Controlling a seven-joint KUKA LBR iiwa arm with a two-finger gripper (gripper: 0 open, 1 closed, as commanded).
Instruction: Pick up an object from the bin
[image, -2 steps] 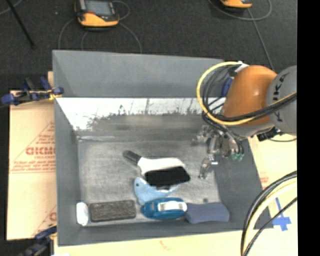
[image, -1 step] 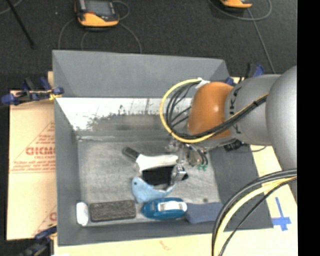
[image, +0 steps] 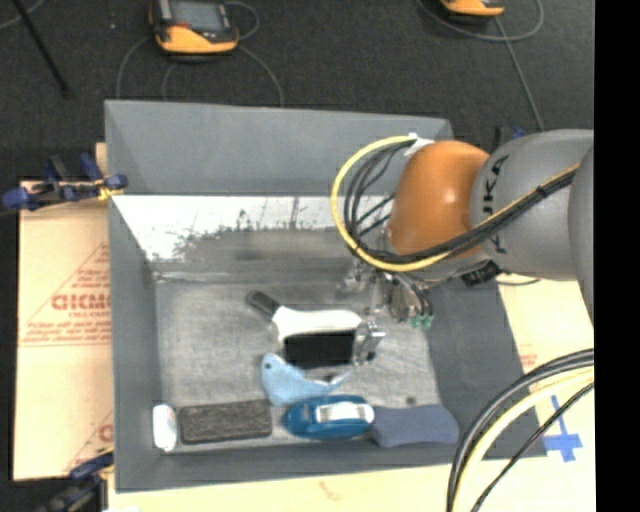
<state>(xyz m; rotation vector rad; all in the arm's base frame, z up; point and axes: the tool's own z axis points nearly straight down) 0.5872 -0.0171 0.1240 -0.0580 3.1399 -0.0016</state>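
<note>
The white-and-black block (image: 318, 338) lies in the middle of the grey bin (image: 200, 150). The claw (image: 370, 342) is down at its right end; whether apart or together, I cannot tell. Just below lie a pale blue piece (image: 283, 380), a blue-and-white gadget (image: 328, 416) and a grey pad (image: 224, 421).

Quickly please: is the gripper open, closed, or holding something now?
Gripper: cannot be told whether open or closed; it is beside the right end of the white-and-black flat object in the middle of the grey metal bin.
</note>
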